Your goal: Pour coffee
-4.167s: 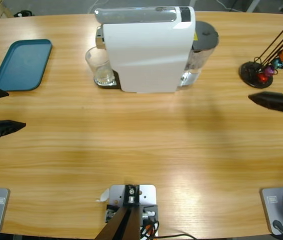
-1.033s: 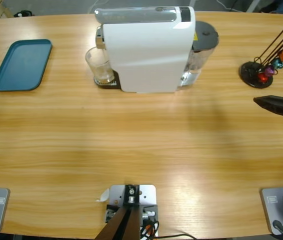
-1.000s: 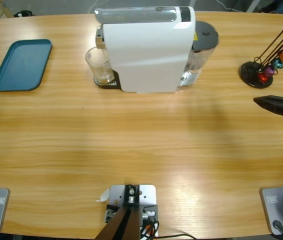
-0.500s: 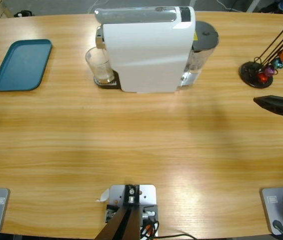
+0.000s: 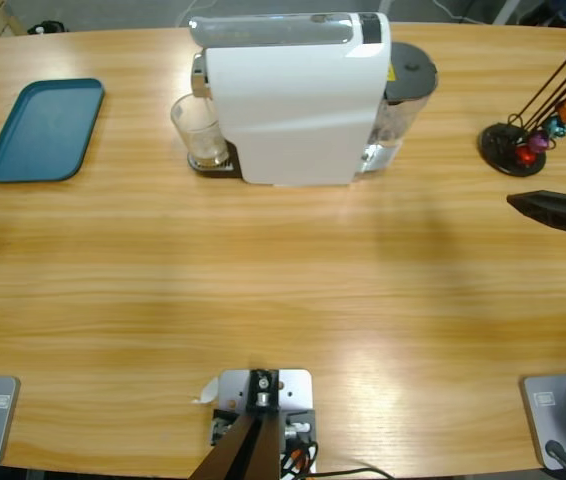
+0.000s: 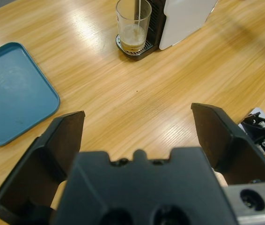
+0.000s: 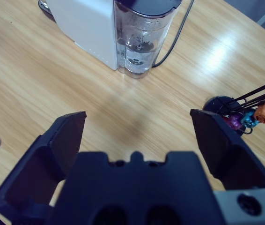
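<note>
Amber coffee [image 6: 131, 39] streams into the glass [image 6: 133, 26] under the machine's [image 5: 298, 95] spout, so we wait with left gripper [image 6: 137, 136] and right gripper [image 7: 137, 136] spread wide, empty.

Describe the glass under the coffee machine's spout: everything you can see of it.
The glass is a clear, straight-sided tumbler, standing upright on the machine's small dark drip tray, close against the white coffee machine. A thin stream falls into it from above. At the bottom sits a shallow layer of golden-amber coffee with a paler foamy top. Most of the glass is unfilled. No gripper touches it.
</note>
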Robot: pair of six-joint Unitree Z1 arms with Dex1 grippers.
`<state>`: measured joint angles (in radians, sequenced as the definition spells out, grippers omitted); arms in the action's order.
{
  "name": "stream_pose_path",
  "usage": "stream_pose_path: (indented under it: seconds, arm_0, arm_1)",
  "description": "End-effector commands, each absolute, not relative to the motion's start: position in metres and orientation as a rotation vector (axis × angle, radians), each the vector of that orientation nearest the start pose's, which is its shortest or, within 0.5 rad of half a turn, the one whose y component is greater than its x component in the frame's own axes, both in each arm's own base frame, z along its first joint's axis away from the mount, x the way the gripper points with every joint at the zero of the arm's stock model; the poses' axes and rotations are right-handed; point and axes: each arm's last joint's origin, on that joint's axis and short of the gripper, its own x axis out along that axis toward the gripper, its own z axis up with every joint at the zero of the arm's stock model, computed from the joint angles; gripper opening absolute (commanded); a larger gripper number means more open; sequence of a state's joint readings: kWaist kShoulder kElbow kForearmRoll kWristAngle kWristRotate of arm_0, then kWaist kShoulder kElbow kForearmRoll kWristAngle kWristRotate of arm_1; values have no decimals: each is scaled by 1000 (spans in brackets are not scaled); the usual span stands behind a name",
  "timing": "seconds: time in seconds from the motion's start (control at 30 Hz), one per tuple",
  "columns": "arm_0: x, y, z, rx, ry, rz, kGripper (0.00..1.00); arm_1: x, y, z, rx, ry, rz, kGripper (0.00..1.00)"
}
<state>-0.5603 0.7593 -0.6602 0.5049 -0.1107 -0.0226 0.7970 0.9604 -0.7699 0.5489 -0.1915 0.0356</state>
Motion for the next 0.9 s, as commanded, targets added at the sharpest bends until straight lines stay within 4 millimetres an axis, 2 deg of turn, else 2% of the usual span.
stream_pose_path:
  seconds: [0.03,0.4,0.67,0.9]
  arm_0:
    - [66,-49,308,95,692,-648,1000]
    - [67,-48,319,86,760,-622,1000]
    - [74,-51,311,118,751,-617,1000]
    - [59,-42,310,103,667,-613,1000]
  arm_1:
    - [84,72,319,-339,682,546,1000]
    - [81,68,319,-327,665,537,1000]
    - [83,70,319,-332,676,533,1000]
    - [85,71,318,-334,682,516,1000]
